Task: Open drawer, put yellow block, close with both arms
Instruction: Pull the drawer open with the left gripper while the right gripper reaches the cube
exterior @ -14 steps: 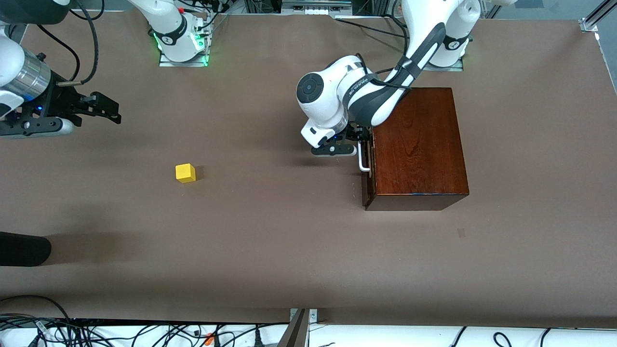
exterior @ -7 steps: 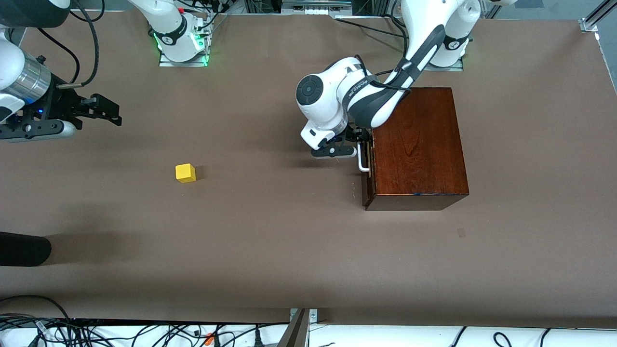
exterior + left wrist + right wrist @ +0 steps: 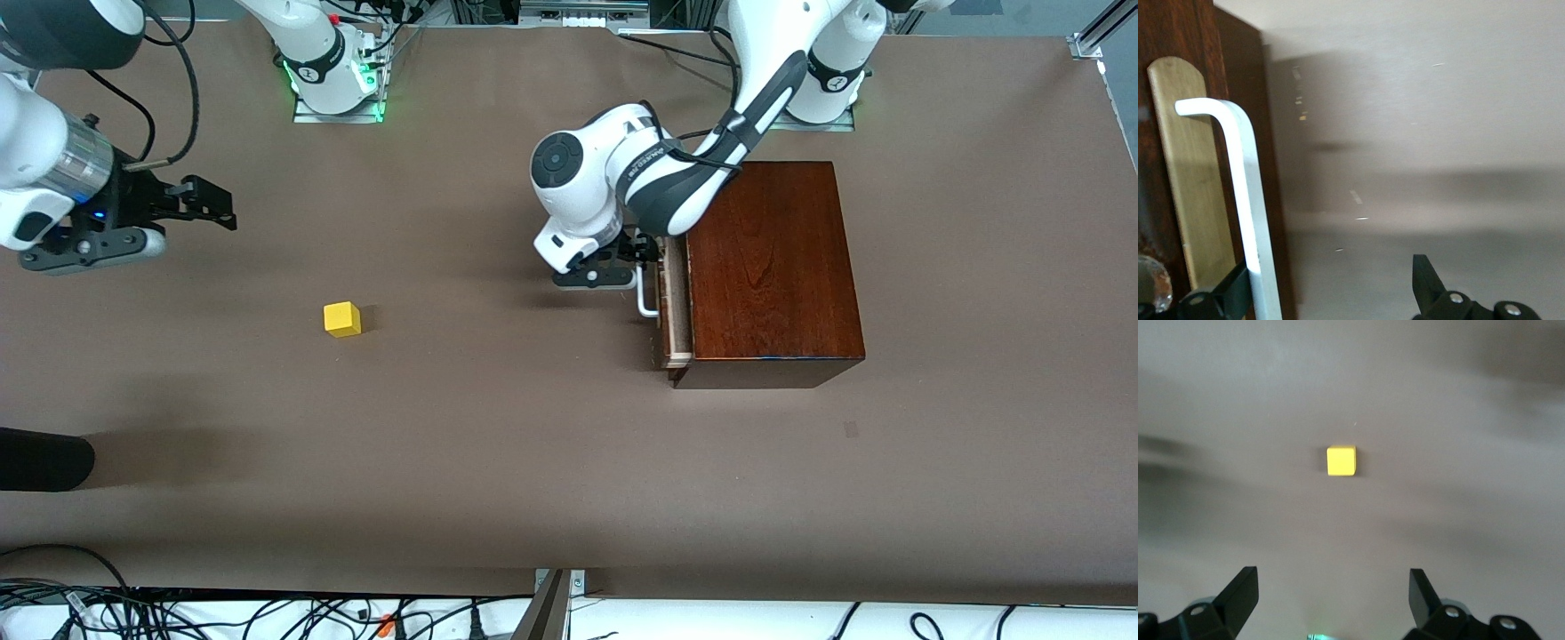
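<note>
Drawer [image 3: 672,307] now stands slightly out of the box [image 3: 769,267], pale tray edge exposed.
Left gripper [image 3: 642,267] sits at the white handle [image 3: 1248,213], fingers open around it. Yellow block [image 3: 342,318] rests on the table [image 3: 498,462], well apart; right gripper [image 3: 209,203] hovers open toward its own end.

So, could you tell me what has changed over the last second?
The left gripper, at the white handle, has pulled the drawer slightly out of the box. The right gripper shifted a little toward the yellow block, which stayed put.
</note>
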